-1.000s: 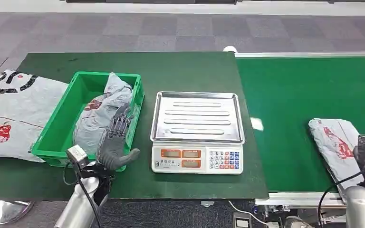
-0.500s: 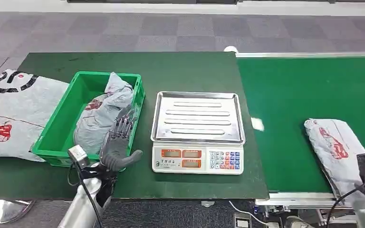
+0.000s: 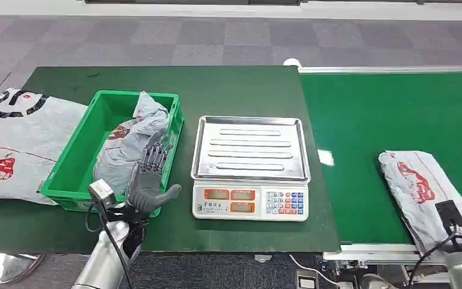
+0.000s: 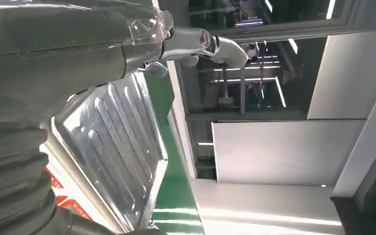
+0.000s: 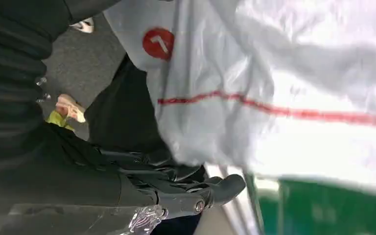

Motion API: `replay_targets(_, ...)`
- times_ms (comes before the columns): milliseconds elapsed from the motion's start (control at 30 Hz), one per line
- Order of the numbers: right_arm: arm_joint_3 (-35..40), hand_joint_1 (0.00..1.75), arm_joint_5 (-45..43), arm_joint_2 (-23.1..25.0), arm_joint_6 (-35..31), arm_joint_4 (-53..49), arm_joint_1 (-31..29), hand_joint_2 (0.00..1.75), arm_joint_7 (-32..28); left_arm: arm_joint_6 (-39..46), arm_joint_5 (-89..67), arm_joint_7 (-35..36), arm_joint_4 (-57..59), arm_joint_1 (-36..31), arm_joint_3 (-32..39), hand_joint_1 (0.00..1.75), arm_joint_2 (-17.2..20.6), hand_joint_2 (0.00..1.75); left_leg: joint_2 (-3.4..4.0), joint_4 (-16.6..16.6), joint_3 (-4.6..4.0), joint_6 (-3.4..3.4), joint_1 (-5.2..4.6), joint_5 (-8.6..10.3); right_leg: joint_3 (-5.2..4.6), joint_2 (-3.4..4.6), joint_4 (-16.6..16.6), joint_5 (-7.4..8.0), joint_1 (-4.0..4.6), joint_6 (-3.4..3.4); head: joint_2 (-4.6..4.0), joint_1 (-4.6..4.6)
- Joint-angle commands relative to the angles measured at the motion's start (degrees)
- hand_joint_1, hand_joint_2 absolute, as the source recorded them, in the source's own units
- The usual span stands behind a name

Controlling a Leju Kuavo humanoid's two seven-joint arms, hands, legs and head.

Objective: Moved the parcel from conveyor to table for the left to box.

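Parcel (image 3: 418, 186) lies on the conveyor (image 3: 373, 120) at lower right, beneath my right hand (image 5: 176, 188); whether those fingers grip, I cannot tell. Slack wrapping may slip a shallow grasp. My left hand (image 3: 150, 177), fingers apart, hovers at the bin (image 3: 78, 162). Counted: one scale (image 3: 249, 168), one bin, one bagged parcel (image 3: 129, 144) inside, one flat bag (image 3: 18, 141) at left.

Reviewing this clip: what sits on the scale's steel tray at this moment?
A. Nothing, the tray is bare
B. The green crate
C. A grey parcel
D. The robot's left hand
A: in the head view the scale shows its whole ribbed tray bare, while one grey parcel lies on the conveyor and another lies in the green crate.
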Motion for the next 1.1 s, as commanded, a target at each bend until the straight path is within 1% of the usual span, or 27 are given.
replay_targets(33, 1.5, 0.0, 2.2, 2.3, 6.8, 4.3, -3.6, 1.75, -0.5, -0.1, -0.1, -2.8, 4.6, -2.5, 2.0, 0.0, 0.4, 1.75, 0.14, -0.1, 0.26, -0.07, 0.1, -0.05, 0.25, 0.13, -0.2, 0.01, 0.1, -0.1, 0.0, 0.0)
replay_targets(67, 1.7, 0.0, 2.5, 2.5, 7.0, 3.9, -4.2, 1.75, -1.1, 0.3, -0.3, -2.8, 4.4, -2.4, 2.1, 0.0, 0.5, 1.75, 0.19, -0.2, 0.37, -0.08, 0.13, -0.06, 0.36, 0.18, -0.3, 0.03, 0.14, -0.13, 0.0, 0.0)
replay_targets(100, 1.8, 0.44, 2.7, 2.7, 6.8, 3.7, -4.7, 1.75, -1.4, 0.5, -0.4, -2.8, 4.3, -2.4, 2.0, 0.0, 0.6, 1.75, 0.22, -0.1, 0.25, -0.07, 0.1, -0.06, 0.21, 0.21, -0.1, 0.03, 0.1, -0.1, 0.0, 0.0)
replay_targets(133, 2.1, 1.75, 2.9, 2.9, 6.6, 3.4, -5.0, 1.75, -1.7, 0.6, -0.4, -2.8, 4.2, -2.3, 2.0, 0.0, 0.7, 1.75, 0.3, -0.1, 0.33, -0.08, 0.11, -0.07, 0.28, 0.29, -0.2, 0.04, 0.12, -0.12, 0.0, 0.0)
replay_targets(167, 2.0, 1.75, 2.8, 3.3, 6.3, 3.0, -5.6, 1.75, -2.2, 0.7, -0.5, -2.8, 4.2, -2.3, 1.9, 0.0, 0.8, 1.75, 0.25, -0.1, 0.19, -0.05, 0.07, -0.05, 0.15, 0.24, -0.1, 0.04, 0.07, -0.08, 0.0, 0.0)
replay_targets(200, 2.1, 1.75, 2.9, 3.6, 6.1, 2.5, -5.8, 1.75, -2.6, 0.8, -0.5, -2.8, 4.2, -2.3, 1.9, 0.0, 0.9, 1.75, 0.32, -0.1, 0.28, -0.07, 0.1, -0.06, 0.23, 0.32, -0.1, 0.06, 0.1, -0.11, 0.0, 0.0)
replay_targets(233, 2.1, 1.75, 2.9, 3.6, 6.1, 2.5, -5.8, 1.75, -2.6, 0.8, -0.5, -2.8, 4.2, -2.3, 1.9, 0.0, 0.9, 1.75, 0.29, -0.1, 0.18, -0.05, 0.07, -0.04, 0.13, 0.27, -0.1, 0.07, 0.07, -0.08, 0.0, 0.0)
replay_targets(333, 2.1, 1.75, 2.9, 3.6, 6.1, 2.5, -5.8, 1.75, -2.6, 0.8, -0.5, -2.8, 4.2, -2.3, 1.9, 0.0, 0.9, 1.75, 0.29, -0.1, 0.31, -0.08, 0.09, -0.05, 0.26, 0.29, -0.1, 0.06, 0.1, -0.13, 0.0, 0.0)
replay_targets(367, 2.1, 1.75, 2.7, 3.9, 5.7, 1.8, -5.3, 1.75, -4.2, 0.9, -0.7, -2.8, 5.1, -2.9, 1.6, 0.0, 0.8, 1.75, 0.23, -0.1, 0.25, -0.07, 0.08, -0.04, 0.22, 0.23, -0.1, 0.04, 0.09, -0.11, 0.0, -0.02)
replay_targets(400, 2.1, 1.75, 2.7, 4.1, 5.8, 1.5, -5.3, 1.75, -4.4, 0.8, -0.7, -2.8, 5.4, -3.1, 1.5, 0.0, 0.8, 1.75, 0.26, -0.1, 0.32, -0.08, 0.11, -0.04, 0.29, 0.26, -0.2, 0.05, 0.11, -0.14, 0.0, 0.0)
replay_targets(467, 2.1, 1.75, 2.7, 4.2, 5.9, 1.3, -5.3, 1.75, -4.4, 0.8, -0.7, -2.8, 5.5, -3.2, 1.5, 0.0, 0.8, 1.75, 0.13, -0.1, 0.17, -0.04, 0.08, -0.01, 0.19, 0.11, -0.1, 0.03, 0.08, -0.08, 0.0, 0.0)
replay_targets(567, 2.2, 1.75, 2.7, 4.5, 6.0, 1.0, -5.4, 1.75, -4.6, 0.7, -0.5, -2.8, 6.0, -3.6, 1.6, 0.0, 0.8, 1.75, 0.24, -0.1, 0.32, -0.07, 0.12, -0.04, 0.32, 0.21, -0.2, 0.04, 0.13, -0.13, 0.0, 0.0)
replay_targets(633, 1.9, 1.75, 2.2, 4.9, 5.9, 0.3, -5.4, 1.75, -5.7, 0.5, -0.3, -2.8, 6.3, -3.9, 1.7, 0.0, 0.9, 1.75, 0.14, 0.0, 0.16, -0.04, 0.08, -0.01, 0.19, 0.11, -0.1, 0.03, 0.08, -0.08, 0.0, 0.0)
replay_targets(667, 1.9, 1.75, 2.1, 5.1, 5.5, -0.2, -5.5, 1.75, -6.2, 0.5, -0.3, -2.8, 6.4, -4.0, 1.7, 0.0, 1.0, 1.75, 0.2, -0.1, 0.27, -0.06, 0.09, -0.03, 0.27, 0.17, -0.1, 0.03, 0.09, -0.11, 0.0, 0.0)
replay_targets(700, 1.7, 1.75, 1.9, 5.3, 5.1, -0.6, -5.7, 1.75, -6.5, 0.5, -0.3, -2.8, 6.5, -4.0, 1.8, 0.0, 1.0, 1.75, 0.15, 0.0, 0.16, -0.04, 0.08, -0.02, 0.19, 0.12, -0.1, 0.03, 0.08, -0.07, 0.0, 0.0)
replay_targets(733, 1.7, 1.75, 1.9, 5.4, 5.0, -0.7, -5.7, 1.75, -6.7, 0.5, -0.3, -2.8, 6.6, -4.1, 1.8, 0.0, 0.9, 1.75, 0.22, -0.1, 0.26, -0.05, 0.09, -0.04, 0.27, 0.19, -0.1, 0.04, 0.1, -0.11, 0.0, 0.0)
replay_targets(833, 1.5, 1.75, 1.7, 5.3, 4.6, -1.2, -5.5, 1.75, -7.2, 0.8, -0.6, -2.8, 6.9, -4.3, 1.5, 0.0, 0.9, 1.75, 0.18, 0.0, 0.19, -0.04, 0.07, -0.02, 0.21, 0.15, -0.1, 0.04, 0.07, -0.09, 0.0, 0.0)
replay_targets(900, 0.8, 1.75, 0.8, 5.7, 2.8, -2.4, -5.3, 1.75, -8.9, 0.9, -0.5, -2.8, 7.0, -4.3, 1.5, 0.0, 0.8, 1.75, 0.23, -0.2, 0.38, -0.08, 0.1, -0.03, 0.39, 0.2, -0.2, 0.05, 0.1, -0.15, 0.0, 0.0)
replay_targets(933, 0.5, 1.75, 0.6, 5.9, 2.3, -2.7, -5.4, 1.75, -9.1, 0.8, -0.4, -2.8, 6.9, -4.2, 1.6, 0.0, 0.8, 1.75, 0.17, -0.1, 0.27, -0.06, 0.09, -0.02, 0.3, 0.14, -0.1, 0.04, 0.09, -0.12, 0.0, 0.0)
replay_targets(1033, -1.9, 1.75, -2.1, 7.2, -4.2, -6.6, -5.0, 1.75, -13.2, 1.5, -0.6, -2.8, 7.1, -4.3, 1.6, 0.0, 0.8, 1.75, 0.19, -0.1, 0.19, -0.03, 0.04, -0.02, 0.19, 0.14, 0.0, 0.03, 0.04, -0.09, 0.0, 0.0)
replay_targets(1067, -2.6, 1.75, -3.0, 7.6, -6.3, -8.0, -5.0, 1.75, -14.9, 1.5, -0.6, -2.8, 7.0, -4.2, 1.6, 0.0, 0.7, 1.75, 0.25, -0.1, 0.3, -0.06, 0.09, -0.04, 0.3, 0.21, -0.1, 0.04, 0.1, -0.13, 0.0, 0.0)
replay_targets(1100, -4.7, 1.75, -6.1, 8.7, -10.4, -11.3, -4.6, 1.75, -19.5, 1.5, -0.4, -2.8, 6.6, -3.9, 1.8, 0.0, 0.7, 1.75, 0.21, -0.1, 0.19, -0.04, 0.04, -0.01, 0.17, 0.16, 0.0, 0.03, 0.04, -0.1, 0.0, 0.0)
